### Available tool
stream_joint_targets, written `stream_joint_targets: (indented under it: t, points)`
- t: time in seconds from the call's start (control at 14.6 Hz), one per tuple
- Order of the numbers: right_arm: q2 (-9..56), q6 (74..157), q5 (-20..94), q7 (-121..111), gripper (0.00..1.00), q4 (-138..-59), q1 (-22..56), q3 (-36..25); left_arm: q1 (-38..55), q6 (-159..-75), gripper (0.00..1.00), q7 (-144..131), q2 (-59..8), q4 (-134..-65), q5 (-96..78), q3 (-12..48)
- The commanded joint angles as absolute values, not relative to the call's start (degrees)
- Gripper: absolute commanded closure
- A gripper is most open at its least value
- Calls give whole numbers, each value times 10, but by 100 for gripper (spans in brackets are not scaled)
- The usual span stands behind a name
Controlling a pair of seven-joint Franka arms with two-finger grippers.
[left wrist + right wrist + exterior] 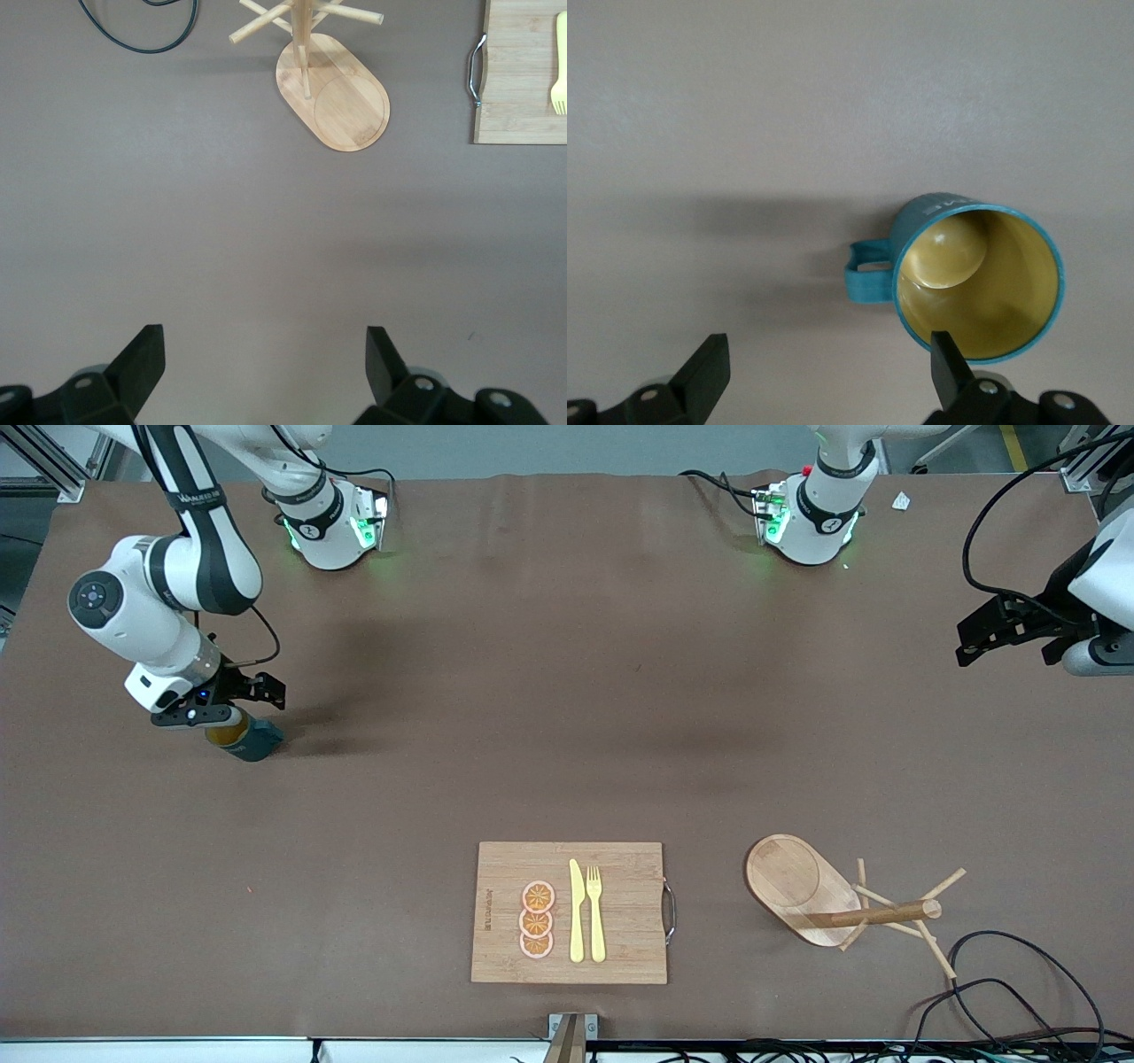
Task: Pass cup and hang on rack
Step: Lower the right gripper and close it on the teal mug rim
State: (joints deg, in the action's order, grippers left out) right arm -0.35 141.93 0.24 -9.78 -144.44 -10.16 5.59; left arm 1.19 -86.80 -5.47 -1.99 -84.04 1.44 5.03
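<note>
The dark teal cup point(255, 741) point(974, 283) stands upright near the right arm's end of the table, its yellowish inside showing and its handle point(866, 273) sticking out sideways. My right gripper point(232, 708) point(828, 350) hangs open just above it, holding nothing. One of its fingers point(950, 361) is over the cup's rim and the other is over bare table beside the handle. The wooden rack point(802, 886) point(341, 93) stands toward the left arm's end, close to the front camera. My left gripper point(1005, 633) point(264, 341) waits open and empty above bare table, farther from the front camera than the rack.
A bamboo cutting board point(620, 948) point(523, 97) with a yellow knife point(577, 912), a fork point(595, 912) and orange slices point(537, 919) lies beside the rack, near the front edge. Black cables point(1001, 992) loop on the table next to the rack.
</note>
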Motion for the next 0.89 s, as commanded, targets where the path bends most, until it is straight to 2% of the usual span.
stream_joint_targets:
  t: [0.0, 0.34, 0.82]
  points:
    - [9, 1430, -45, -105, 0, -1449, -110, 61, 10, -861, 0, -52, -25, -832, 12, 51]
    - [16, 1435, -127, -125, 0, -1449, -107, 62, 10, -862, 0, -54, -34, -831, 10, 52]
    - [11, 1439, -130, -339, 0, -1447, -112, 62, 15, -863, 0, -62, -37, -829, 8, 52]
